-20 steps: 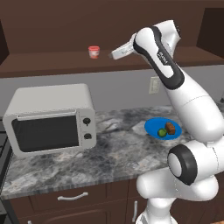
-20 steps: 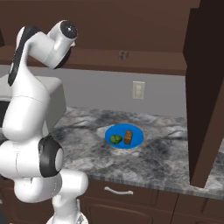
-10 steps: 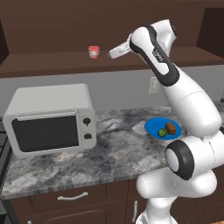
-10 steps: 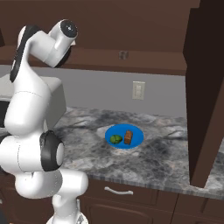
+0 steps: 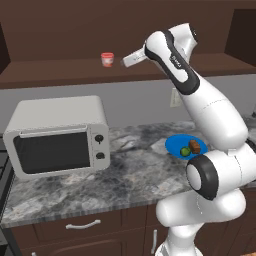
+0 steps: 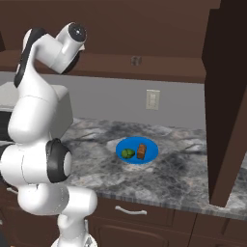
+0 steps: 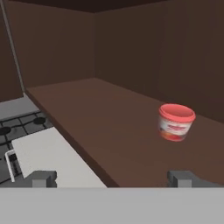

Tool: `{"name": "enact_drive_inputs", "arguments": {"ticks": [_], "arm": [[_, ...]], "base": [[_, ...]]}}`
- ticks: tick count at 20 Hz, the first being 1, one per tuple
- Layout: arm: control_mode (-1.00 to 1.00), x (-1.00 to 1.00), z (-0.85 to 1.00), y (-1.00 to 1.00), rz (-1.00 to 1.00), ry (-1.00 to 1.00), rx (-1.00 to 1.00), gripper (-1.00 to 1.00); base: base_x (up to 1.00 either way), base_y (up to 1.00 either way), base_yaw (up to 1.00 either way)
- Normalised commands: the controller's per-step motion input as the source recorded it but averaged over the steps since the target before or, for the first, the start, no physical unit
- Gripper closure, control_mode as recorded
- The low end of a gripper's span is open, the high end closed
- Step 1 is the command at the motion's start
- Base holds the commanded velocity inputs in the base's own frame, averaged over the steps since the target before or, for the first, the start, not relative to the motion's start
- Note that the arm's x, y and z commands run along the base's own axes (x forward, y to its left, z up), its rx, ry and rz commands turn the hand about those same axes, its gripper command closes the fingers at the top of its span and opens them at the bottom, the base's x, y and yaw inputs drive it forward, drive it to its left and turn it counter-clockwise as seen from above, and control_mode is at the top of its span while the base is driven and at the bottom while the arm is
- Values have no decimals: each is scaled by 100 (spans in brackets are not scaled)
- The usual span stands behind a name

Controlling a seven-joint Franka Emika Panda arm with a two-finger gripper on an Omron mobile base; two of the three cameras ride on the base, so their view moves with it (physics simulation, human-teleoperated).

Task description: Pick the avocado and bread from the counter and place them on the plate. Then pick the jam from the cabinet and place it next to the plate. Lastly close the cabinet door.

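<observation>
We see the gripper raised to the level of the cabinet shelf, its two fingers spread wide apart with nothing between them. From the hand camera, the jam stands upright on the brown shelf at about two o'clock from the fingertips, ahead of them and not touching. In the left base view the jam sits on the shelf at nine o'clock from the gripper, near it but apart.

Down on the counter we find the plate with the avocado and the bread both lying on it, the avocado at nine o'clock from the bread, just beside it. A white microwave stands on the counter well to the nine o'clock side of the plate. In the right base view the cabinet door stands swung open at three o'clock.
</observation>
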Motion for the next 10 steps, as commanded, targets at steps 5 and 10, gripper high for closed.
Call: {"name": "enact_drive_inputs", "arguments": {"ticks": [5,10], "arm": [[-100,19,-3,8,-1,0,-1,-100],[-100,23,-2,4,-1,0,0,-100]], "base": [[0,0,0],[0,0,0]]}}
